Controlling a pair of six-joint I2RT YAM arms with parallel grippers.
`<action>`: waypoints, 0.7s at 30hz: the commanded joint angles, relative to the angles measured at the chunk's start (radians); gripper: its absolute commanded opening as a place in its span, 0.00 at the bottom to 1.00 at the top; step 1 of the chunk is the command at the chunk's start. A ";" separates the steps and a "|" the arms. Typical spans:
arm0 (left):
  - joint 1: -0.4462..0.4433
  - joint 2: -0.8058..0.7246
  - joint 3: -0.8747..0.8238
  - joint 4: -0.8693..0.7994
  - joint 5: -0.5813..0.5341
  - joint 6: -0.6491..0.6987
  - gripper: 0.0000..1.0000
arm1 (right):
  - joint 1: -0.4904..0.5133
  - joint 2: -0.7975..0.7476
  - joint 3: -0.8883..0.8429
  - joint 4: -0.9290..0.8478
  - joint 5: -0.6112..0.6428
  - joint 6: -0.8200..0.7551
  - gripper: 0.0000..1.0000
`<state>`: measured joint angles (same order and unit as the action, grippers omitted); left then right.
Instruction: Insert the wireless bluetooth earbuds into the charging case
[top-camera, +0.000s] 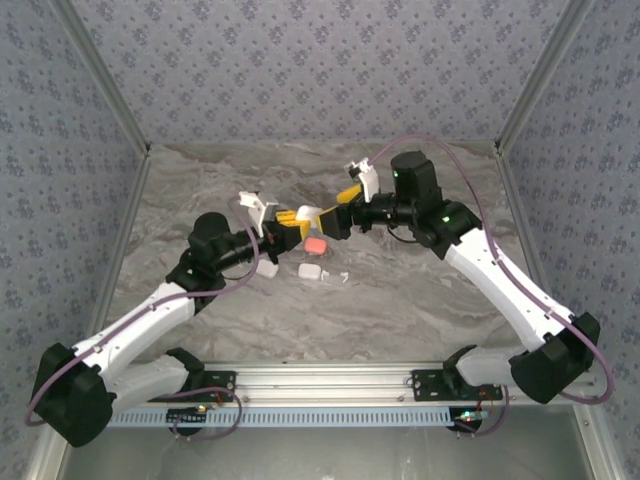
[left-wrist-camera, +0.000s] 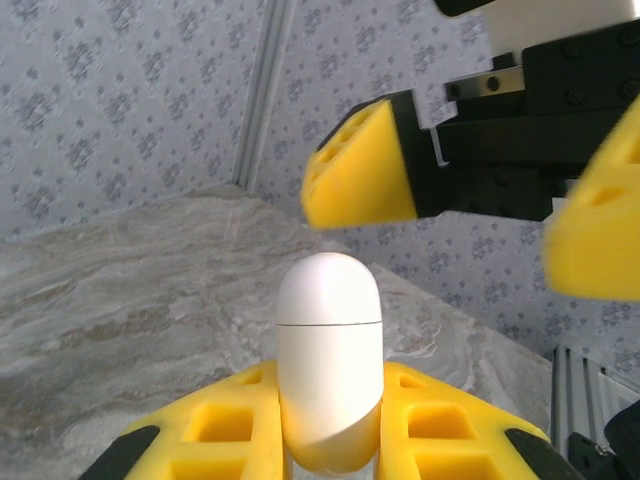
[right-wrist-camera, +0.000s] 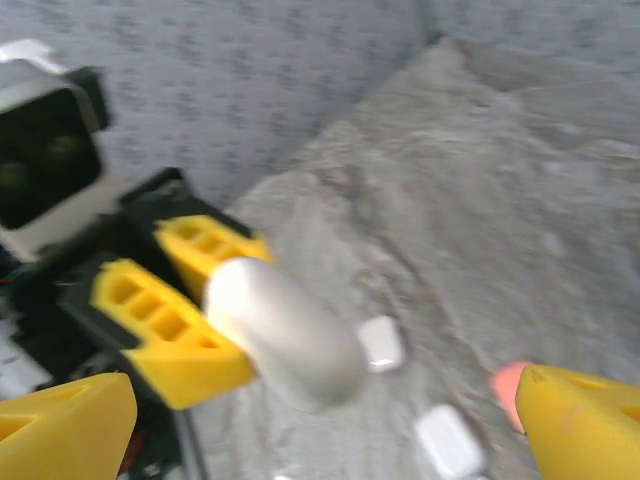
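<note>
Though smooth, white capsule-shaped case (left-wrist-camera: 330, 365) between yellow jaws

Grey wallpaper (top-camera: 320, 70) with a darker floral pattern rises around the grey-veined, marble-look tabletop (top-camera: 400, 310), with pale metal rails (top-camera: 98, 80) running along the wallpapered panels and light glinting softly off the stone-like surface.

- Location type: robot workcell, lab-style.
- Below the left gripper (top-camera: 305, 225) and right gripper (top-camera: 337, 207): marble-patterned tabletop (top-camera: 400, 320).
- Behind both grippers, at the near edge: aluminium rail (top-camera: 330, 372), with the left robot arm (top-camera: 150, 315) and right robot arm (top-camera: 505, 275) bolted beside it.
- Beyond both grippers: floral-patterned wall panel (top-camera: 320, 65).
- Right of the right gripper: metal corner profile (top-camera: 545, 65), second floral-patterned panel (top-camera: 600, 130).
</note>
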<state>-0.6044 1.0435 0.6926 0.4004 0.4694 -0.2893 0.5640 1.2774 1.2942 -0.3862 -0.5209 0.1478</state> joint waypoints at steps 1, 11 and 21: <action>0.012 0.011 0.059 -0.088 -0.060 -0.013 0.00 | -0.023 -0.086 -0.006 -0.034 0.270 -0.040 1.00; 0.267 0.169 0.041 -0.177 0.031 -0.195 0.00 | -0.168 -0.203 -0.176 0.065 0.330 0.200 1.00; 0.320 0.437 0.086 -0.194 0.114 -0.195 0.00 | -0.255 -0.185 -0.305 0.123 0.201 0.346 1.00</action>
<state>-0.2871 1.4284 0.7353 0.2096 0.5167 -0.4744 0.3019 1.0904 0.9859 -0.2939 -0.2836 0.4614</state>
